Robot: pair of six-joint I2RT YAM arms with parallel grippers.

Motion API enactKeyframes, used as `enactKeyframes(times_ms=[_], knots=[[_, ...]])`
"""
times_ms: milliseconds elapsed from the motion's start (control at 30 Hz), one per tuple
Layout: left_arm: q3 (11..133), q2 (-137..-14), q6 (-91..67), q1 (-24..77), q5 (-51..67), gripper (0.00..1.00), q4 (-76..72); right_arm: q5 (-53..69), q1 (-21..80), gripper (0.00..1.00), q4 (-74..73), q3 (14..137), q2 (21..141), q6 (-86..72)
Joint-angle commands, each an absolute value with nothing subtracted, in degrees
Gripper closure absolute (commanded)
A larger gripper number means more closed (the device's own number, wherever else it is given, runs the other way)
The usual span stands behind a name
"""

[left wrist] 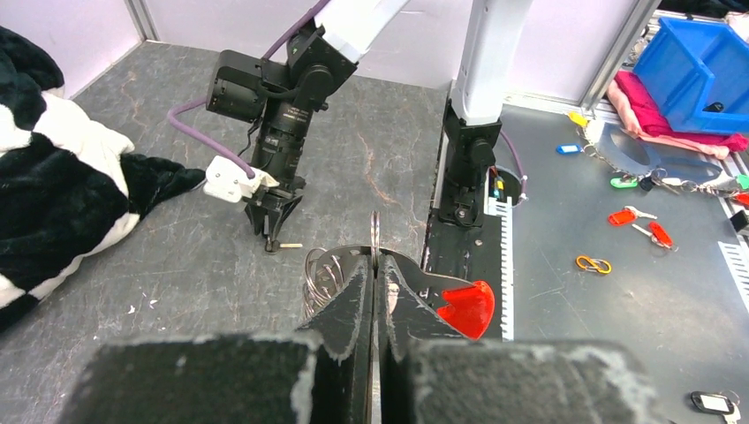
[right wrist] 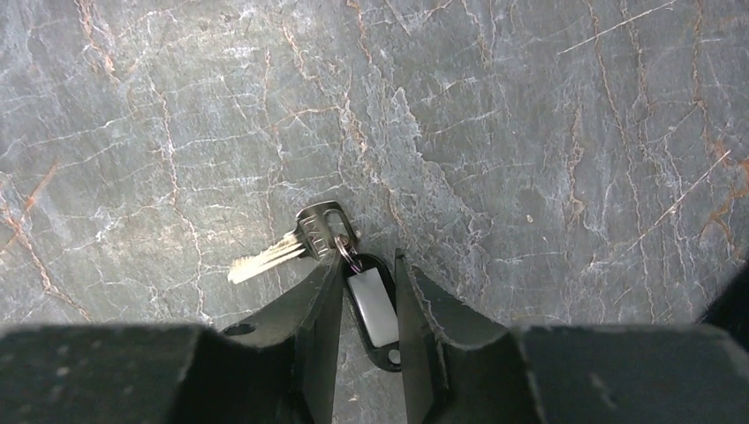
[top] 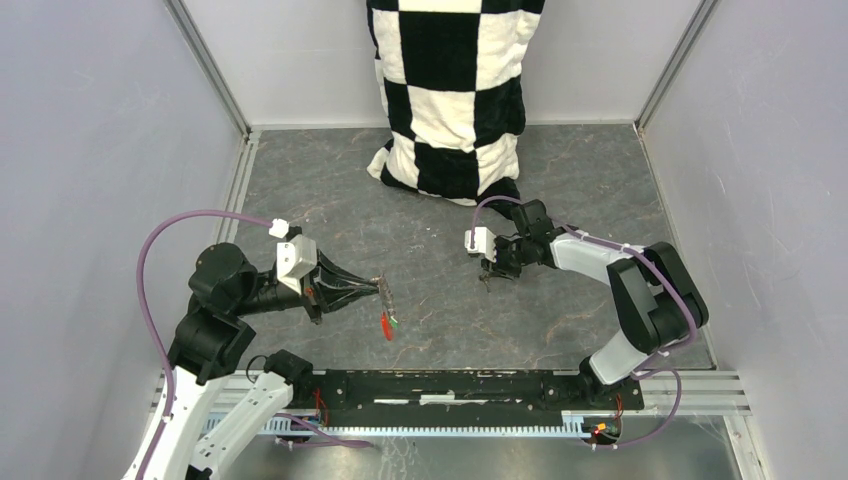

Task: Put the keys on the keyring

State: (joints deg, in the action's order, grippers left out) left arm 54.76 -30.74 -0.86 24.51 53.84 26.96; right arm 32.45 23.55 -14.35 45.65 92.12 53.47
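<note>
Left of centre above the grey marbled table (top: 580, 190), we see the left gripper (top: 383, 289) lying roughly level, its fingers (left wrist: 351, 296) clenched on the keyring (left wrist: 375, 231). The thin silvery ring stands on edge, pinched between the pads, and further loops of wire show just left of them. The red tag (top: 387, 326) hangs below the fingertips. In the top view a small green piece (top: 394, 321) sits right against it; we cannot tell whether that is the green key or how it is attached.

To the right, well apart from the keyring, the right gripper (top: 488, 274) points down at the table. Its wrist view shows the black-tagged key (right wrist: 372, 305) lying flat, with the black tag and its white label between the two fingers (right wrist: 322, 309) and the silver blade (right wrist: 265, 256) pointing away to the left. The fingers stand narrowly apart on either side of the tag; we cannot tell whether they press on it or merely flank it.

At the back of the table stands a black-and-white checkered cloth (top: 455, 90)
</note>
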Motion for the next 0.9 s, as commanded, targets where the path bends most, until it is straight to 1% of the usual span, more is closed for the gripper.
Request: enactKeyframes(times_ms=[0,100,133,267,400,500,633,767,867], knots=[[56.84,-30.63,1.21,24.50,52.78,0.98,26.21,33.82,24.11,0.69,-15.85,47.81,93.07,54.58],[56.87,-30.56,1.49,24.43,52.64,0.98,26.28,33.75,24.16,0.74,-15.86,47.81,93.19,54.15],[56.87,-30.58,1.49,24.44,52.55,0.98,26.28,33.77,24.19,0.78,-15.78,47.89,93.25,53.98],[56.87,-30.59,1.58,24.43,52.29,0.98,26.38,33.75,24.24,0.98,-15.77,48.15,93.74,52.64],[56.73,-30.46,1.50,24.48,52.00,0.98,26.39,34.16,24.19,0.99,-14.14,48.30,92.86,47.89],[56.45,-30.43,1.34,24.46,50.77,0.98,26.00,37.16,24.24,0.99,-12.00,48.12,89.81,40.28],[55.40,-30.15,0.96,24.47,47.39,0.98,24.66,39.81,26.66,0.99,-6.46,44.13,79.79,29.94],[55.04,-30.32,0.65,24.43,47.07,0.98,23.75,40.59,29.03,0.99,-3.62,40.11,70.40,21.64],[54.78,-30.41,0.37,24.43,47.34,0.98,23.57,36.86,29.49,0.99,-2.51,36.85,65.07,17.63]])
